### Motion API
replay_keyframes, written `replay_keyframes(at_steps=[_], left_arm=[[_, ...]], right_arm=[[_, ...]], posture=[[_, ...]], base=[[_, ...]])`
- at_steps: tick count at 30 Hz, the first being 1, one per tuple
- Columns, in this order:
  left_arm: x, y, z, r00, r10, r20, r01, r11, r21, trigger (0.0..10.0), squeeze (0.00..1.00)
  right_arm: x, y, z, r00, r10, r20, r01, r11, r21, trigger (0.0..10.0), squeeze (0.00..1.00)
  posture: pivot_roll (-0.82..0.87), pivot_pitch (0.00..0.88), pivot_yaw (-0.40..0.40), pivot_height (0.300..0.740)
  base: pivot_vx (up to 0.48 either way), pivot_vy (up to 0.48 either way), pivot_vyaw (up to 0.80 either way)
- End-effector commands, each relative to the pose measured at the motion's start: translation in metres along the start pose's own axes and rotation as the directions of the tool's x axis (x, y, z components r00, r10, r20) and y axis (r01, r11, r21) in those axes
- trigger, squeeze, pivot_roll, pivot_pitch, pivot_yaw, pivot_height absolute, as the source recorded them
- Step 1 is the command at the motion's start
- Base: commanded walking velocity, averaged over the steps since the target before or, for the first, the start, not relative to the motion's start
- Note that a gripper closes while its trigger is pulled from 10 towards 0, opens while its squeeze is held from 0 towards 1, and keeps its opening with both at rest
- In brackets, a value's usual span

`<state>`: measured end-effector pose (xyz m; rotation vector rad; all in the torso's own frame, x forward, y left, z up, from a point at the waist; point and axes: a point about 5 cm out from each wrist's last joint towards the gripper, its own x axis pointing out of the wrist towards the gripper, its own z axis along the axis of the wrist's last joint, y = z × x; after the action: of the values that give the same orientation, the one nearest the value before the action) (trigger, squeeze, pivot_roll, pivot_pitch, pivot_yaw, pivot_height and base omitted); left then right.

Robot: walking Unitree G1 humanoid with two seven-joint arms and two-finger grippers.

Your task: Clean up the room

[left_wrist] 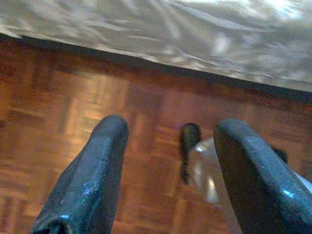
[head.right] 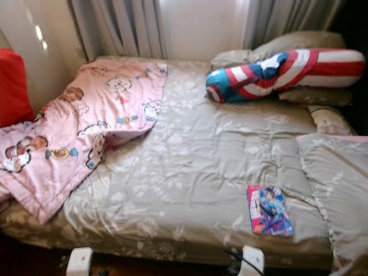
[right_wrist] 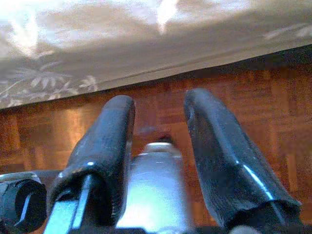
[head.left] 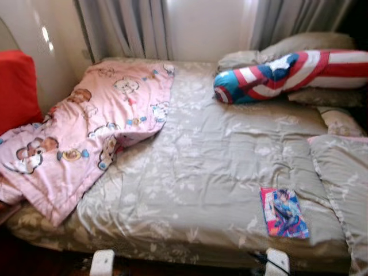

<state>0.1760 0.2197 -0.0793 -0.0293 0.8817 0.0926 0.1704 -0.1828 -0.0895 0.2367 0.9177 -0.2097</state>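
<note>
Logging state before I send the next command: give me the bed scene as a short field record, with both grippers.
bed: grey-beige floral quilt spread across it
pink blanket: pink cartoon blanket crumpled on the bed's left side, hanging over the edge
long pillow: red, white and blue striped bolster at the far right, by grey pillows
book: colourful comic book lying flat near the front right edge
floor: wooden parquet
left gripper: open, low over the floor by the bed edge, holding nothing
right gripper: open, low over the floor, holding nothing

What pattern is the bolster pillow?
Red-white stripes, blue end: bolster pillow, clearest in left eye view.
</note>
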Motion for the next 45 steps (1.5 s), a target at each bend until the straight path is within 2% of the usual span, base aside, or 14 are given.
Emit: replay_keyframes(at_steps=[1,45], left_arm=[[0.0000,-0.0057,-0.0033,1.000,-0.013,-0.007,0.013,1.000,-0.005,10.0,0.00],[0.0005,-0.0062,-0.0020,1.000,-0.012,-0.007,0.012,1.000,-0.009,10.0,0.00]], right_arm=[[-0.0019,-0.0103,-0.0043,1.000,-0.029,-0.012,0.029,1.000,0.006,10.0,0.00],[-0.0020,-0.0098,-0.0055,1.000,-0.022,-0.021,0.022,1.000,0.004,10.0,0.00]], posture=[[0.02,0.060,0.021,0.740],[0.02,0.029,0.025,0.740]], base=[[0.000,0.480,0.00],[0.000,0.480,0.00]])
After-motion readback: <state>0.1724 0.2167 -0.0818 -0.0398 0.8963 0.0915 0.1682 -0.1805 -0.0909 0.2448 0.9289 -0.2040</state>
